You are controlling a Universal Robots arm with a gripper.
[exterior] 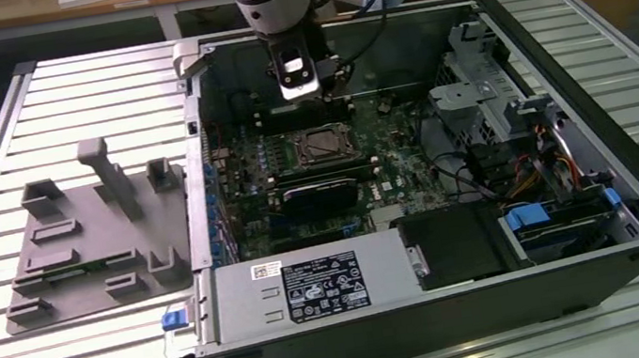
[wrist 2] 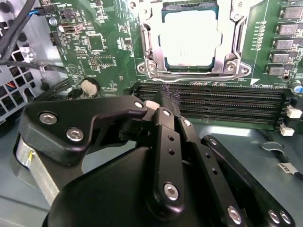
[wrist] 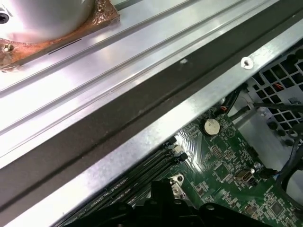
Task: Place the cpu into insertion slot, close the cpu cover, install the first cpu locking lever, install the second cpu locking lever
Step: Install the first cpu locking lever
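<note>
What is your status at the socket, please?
Tool shut, empty, near memory slots. Cpu seated, cpu cover looks down. Nothing in the way.

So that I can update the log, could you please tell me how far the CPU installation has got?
Done: the cpu lies in the insertion slot, and the cpu cover looks down around it. In hand: the gripper hangs over the memory slots beside the cover, nearest the lever rod along the cover's edge. Left: I cannot tell whether either locking lever is latched.
</note>
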